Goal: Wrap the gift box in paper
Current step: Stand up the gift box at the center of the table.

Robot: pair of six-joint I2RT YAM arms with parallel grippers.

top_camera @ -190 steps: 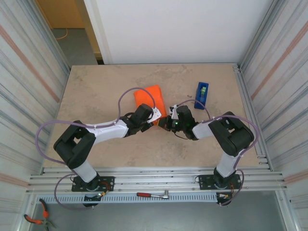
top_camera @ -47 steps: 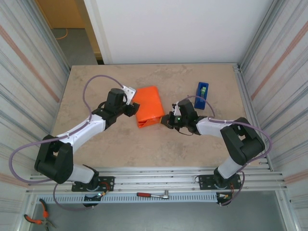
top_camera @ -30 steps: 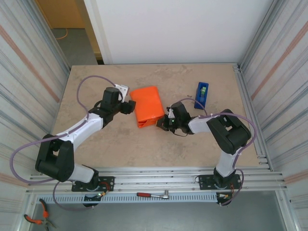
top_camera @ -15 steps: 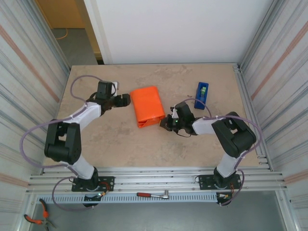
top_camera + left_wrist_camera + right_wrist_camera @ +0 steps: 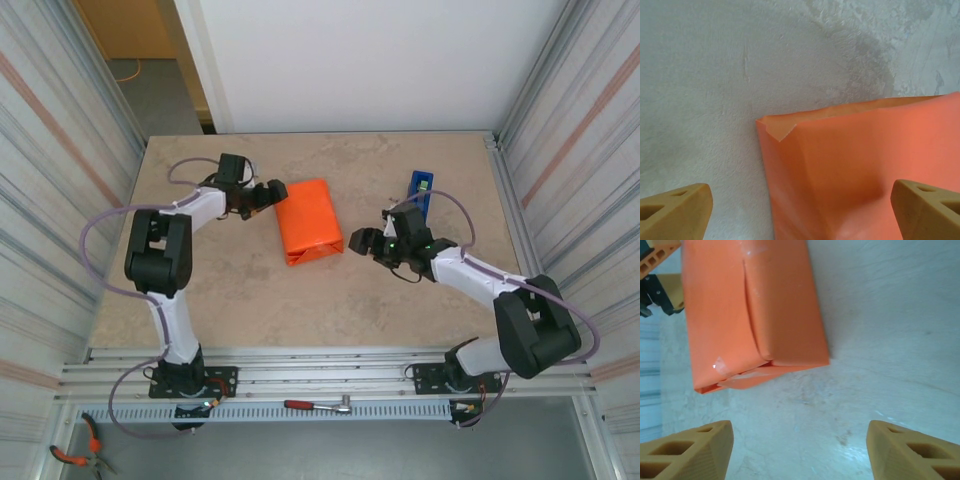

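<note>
Your right jaws stood open and empty just right of the paper (image 5: 310,222), by its loose near end. With the gift box hidden inside, it ran lengthwise away toward your left jaws, wide open and empty at its far-left corner.

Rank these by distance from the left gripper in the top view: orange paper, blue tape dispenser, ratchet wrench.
From the left gripper:
1. paper, right next to it, table centre.
2. blue tape dispenser, far right of the table.
3. ratchet wrench, on the near rail between the arm bases.
</note>
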